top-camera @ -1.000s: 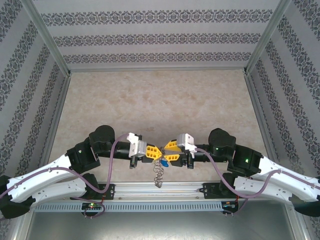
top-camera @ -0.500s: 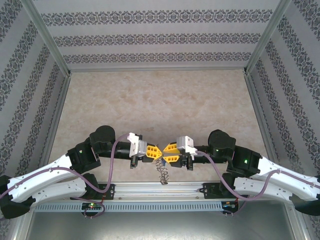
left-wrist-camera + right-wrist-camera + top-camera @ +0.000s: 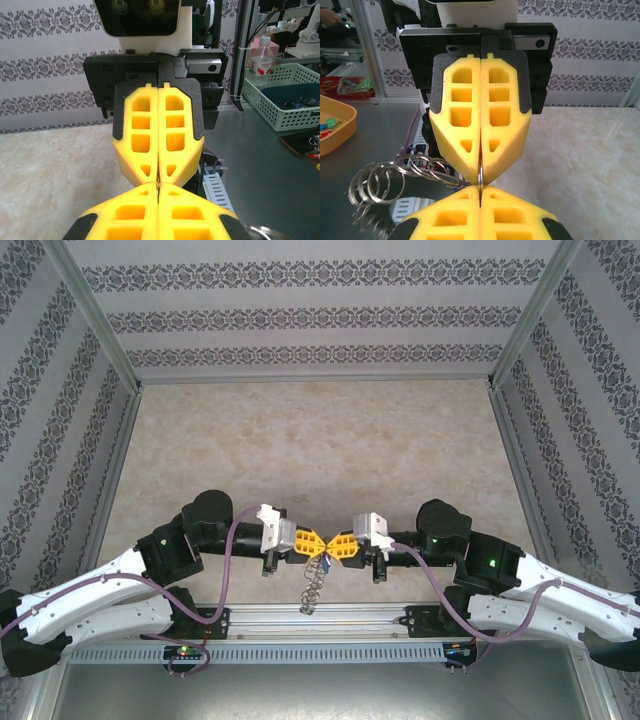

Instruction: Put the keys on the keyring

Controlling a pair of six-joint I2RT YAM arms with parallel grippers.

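Observation:
My left gripper (image 3: 311, 543) and right gripper (image 3: 333, 544) meet tip to tip above the table's near edge, both shut. A thin metal edge of the keyring (image 3: 480, 176) runs between the opposing yellow fingertips (image 3: 465, 200), pinched from both sides. Its wire loops (image 3: 395, 172) fan out to the left in the right wrist view, and they dangle below the grippers as a chain (image 3: 314, 582) in the top view. A blue key cap (image 3: 323, 553) peeks out just under the tips. In the left wrist view a sliver of metal (image 3: 158, 185) shows between the closed pads.
The aluminium rail (image 3: 320, 620) and cable tray lie just below the hanging loops. A green basket (image 3: 280, 97) and a bottle (image 3: 261, 55) stand off the table, and an orange tray (image 3: 335, 122) sits beyond it. Patterned walls enclose the marble tabletop (image 3: 320, 440).
Both grippers stayed together and held about the same height. The hanging loops swung from right of centre to the left. The blue key cap, partly hidden half a second ago, still peeks out.

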